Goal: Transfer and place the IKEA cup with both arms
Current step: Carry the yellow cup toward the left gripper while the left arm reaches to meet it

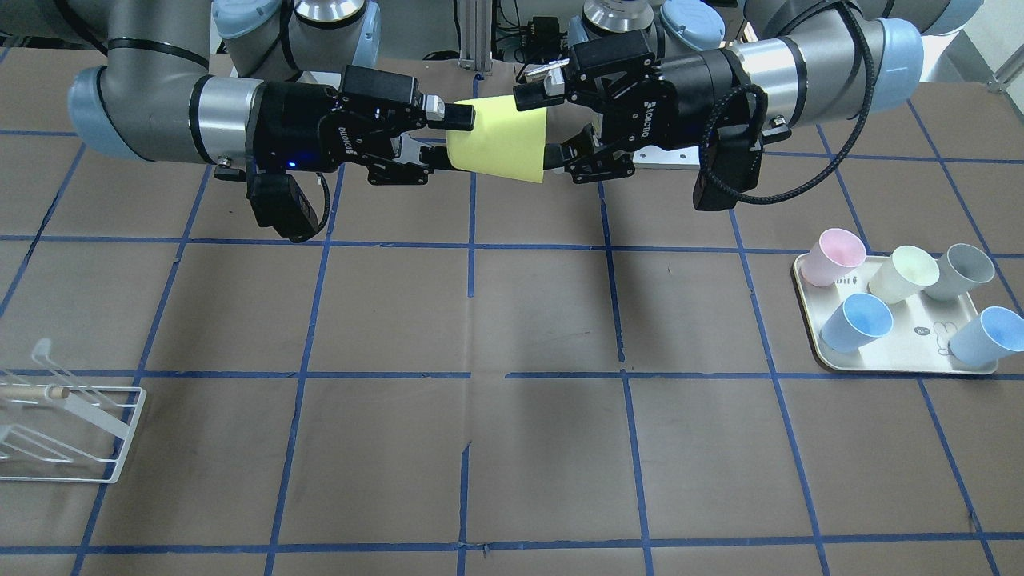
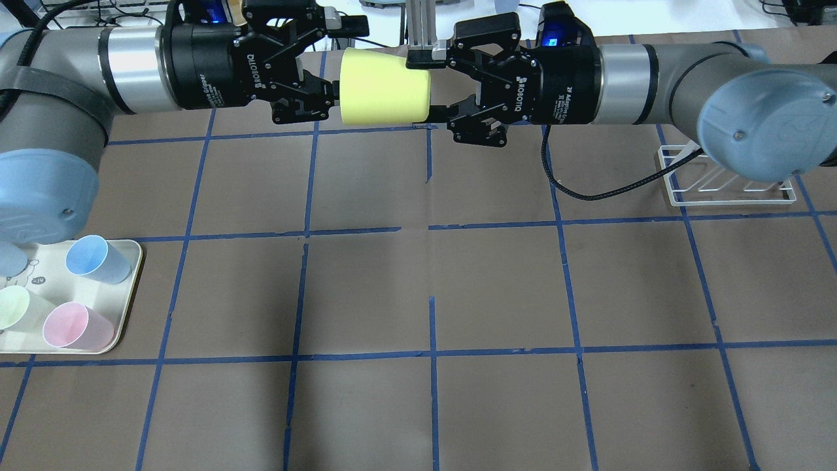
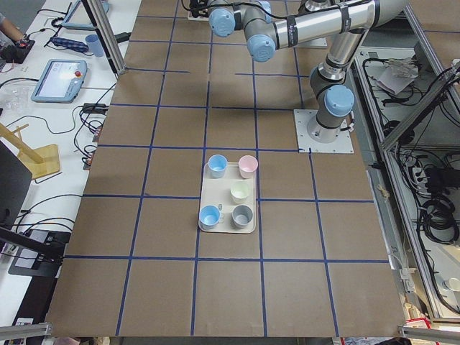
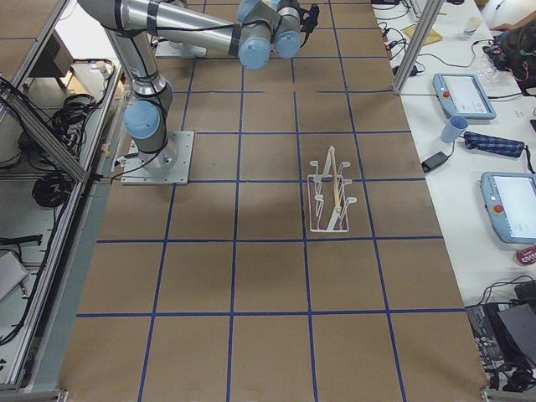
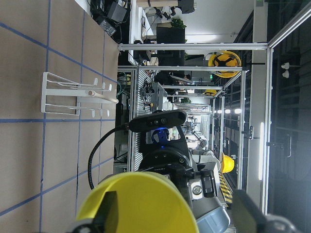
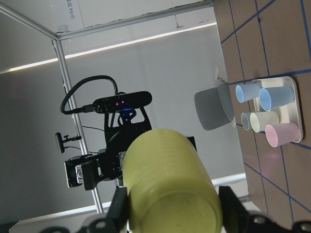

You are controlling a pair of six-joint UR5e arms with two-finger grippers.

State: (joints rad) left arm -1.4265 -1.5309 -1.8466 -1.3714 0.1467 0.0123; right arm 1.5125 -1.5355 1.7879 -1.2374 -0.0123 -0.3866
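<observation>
The bright yellow IKEA cup [image 2: 386, 88] hangs sideways in the air over the far middle of the table, between both grippers. My right gripper [image 2: 422, 91] is shut on its narrow base, one finger on each side, as the right wrist view shows [image 6: 170, 194]. My left gripper [image 2: 343, 57] is at the wide mouth and open. In the left wrist view one finger [image 5: 109, 211] stands in front of the cup mouth [image 5: 141, 204] and the other finger [image 5: 248, 213] is well clear of it. From the front, the cup [image 1: 498, 140] bridges the right gripper [image 1: 448, 137] and the left gripper [image 1: 542, 126].
A cream tray [image 1: 904, 340] on my left side holds pink, pale cream, grey and two light blue cups; it also shows from above [image 2: 129, 294]. A white wire rack [image 2: 726, 183] stands on my right side, in front of the right arm.
</observation>
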